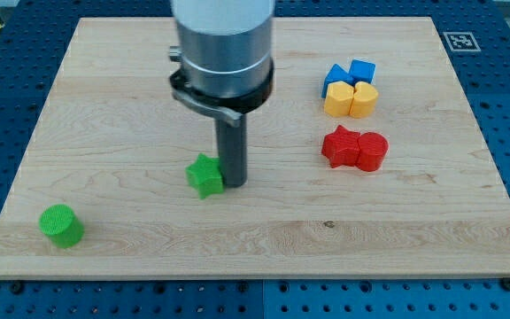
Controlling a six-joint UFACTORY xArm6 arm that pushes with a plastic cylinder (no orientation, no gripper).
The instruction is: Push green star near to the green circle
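The green star (204,175) lies on the wooden board (149,80), left of centre and toward the view's bottom. The green circle (61,225) sits near the board's bottom left corner, well apart from the star. My tip (233,183) rests on the board right against the star's right side, touching or nearly touching it. The arm's wide grey body hangs above it and hides part of the board behind.
At the view's upper right, a blue block (361,70) and another blue block (334,78) sit next to a yellow heart (364,98) and a yellow block (338,100). Below them lie a red star-like block (340,146) and a red cylinder (372,151).
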